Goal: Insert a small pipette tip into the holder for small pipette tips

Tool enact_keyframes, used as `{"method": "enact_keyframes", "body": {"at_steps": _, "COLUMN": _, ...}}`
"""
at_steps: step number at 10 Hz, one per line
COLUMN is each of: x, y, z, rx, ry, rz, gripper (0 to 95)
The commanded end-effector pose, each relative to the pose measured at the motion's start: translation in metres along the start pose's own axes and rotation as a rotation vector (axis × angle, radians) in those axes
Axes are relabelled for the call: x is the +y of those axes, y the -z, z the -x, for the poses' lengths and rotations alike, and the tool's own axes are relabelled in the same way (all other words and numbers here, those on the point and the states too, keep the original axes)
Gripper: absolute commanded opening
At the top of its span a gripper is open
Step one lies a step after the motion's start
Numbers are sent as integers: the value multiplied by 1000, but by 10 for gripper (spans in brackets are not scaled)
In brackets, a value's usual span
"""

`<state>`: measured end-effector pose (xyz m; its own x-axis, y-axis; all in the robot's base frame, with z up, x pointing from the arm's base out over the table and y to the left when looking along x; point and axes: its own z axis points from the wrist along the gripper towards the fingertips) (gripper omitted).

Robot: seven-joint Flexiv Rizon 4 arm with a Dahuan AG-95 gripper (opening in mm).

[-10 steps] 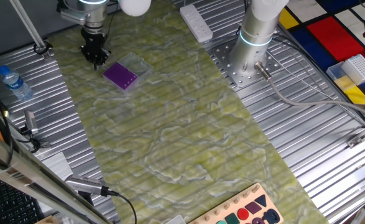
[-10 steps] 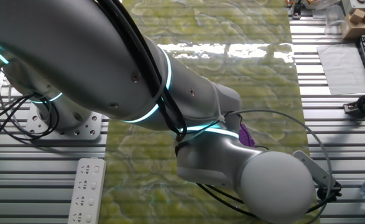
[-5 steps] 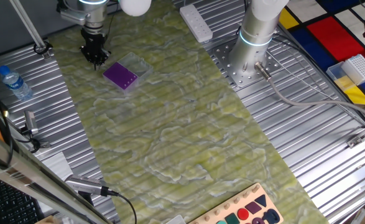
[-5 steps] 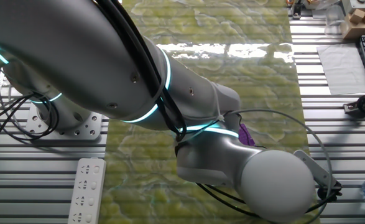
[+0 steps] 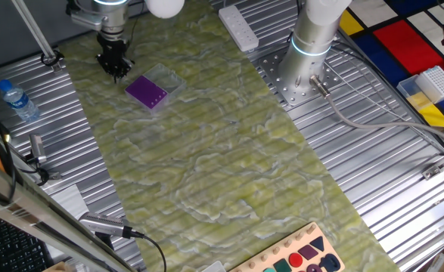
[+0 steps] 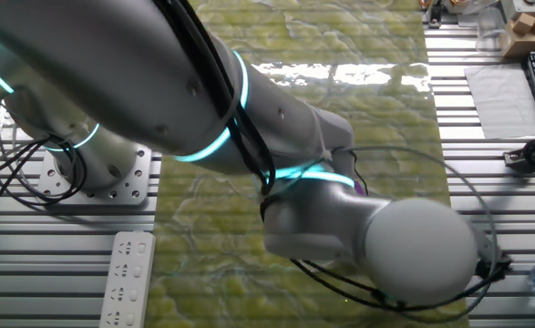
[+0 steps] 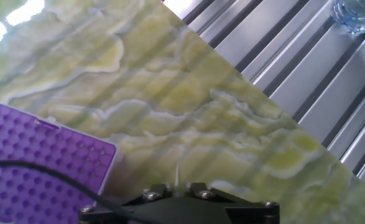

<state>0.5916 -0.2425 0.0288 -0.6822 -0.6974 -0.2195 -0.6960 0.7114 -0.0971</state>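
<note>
Above the mat beside the purple holder (image 5: pixel 147 91), gripper (image 5: pixel 116 70) pointing down, pinching a pipette tip (image 7: pixel 176 176).

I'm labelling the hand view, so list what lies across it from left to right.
Purple holder for small pipette tips → pipette tip held in the pincer → green marbled mat → ribbed metal table → water bottle.

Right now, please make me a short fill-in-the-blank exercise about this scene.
1. The holder for small tips has the colour ____.
2. The end effector grips a thin pipette ____.
3. In the hand view, the tip is over the ____ mat, beside the holder.

Missing words: purple; tip; green
</note>
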Motion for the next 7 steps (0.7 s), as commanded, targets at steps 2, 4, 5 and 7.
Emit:
{"method": "enact_keyframes", "body": {"at_steps": 2, "x": 2, "y": 15, "z": 2, "rx": 104, "ry": 20, "rz": -8, "gripper": 0}}
{"method": "enact_keyframes", "body": {"at_steps": 4, "x": 5, "y": 26, "z": 5, "rx": 163, "ry": 13, "rz": 1, "gripper": 0}}
{"method": "enact_keyframes", "body": {"at_steps": 5, "x": 6, "y": 30, "z": 6, "rx": 173, "ry": 9, "rz": 2, "gripper": 0}}
{"method": "enact_keyframes", "body": {"at_steps": 7, "x": 9, "y": 38, "z": 8, "rx": 177, "ry": -2, "rz": 2, "gripper": 0}}
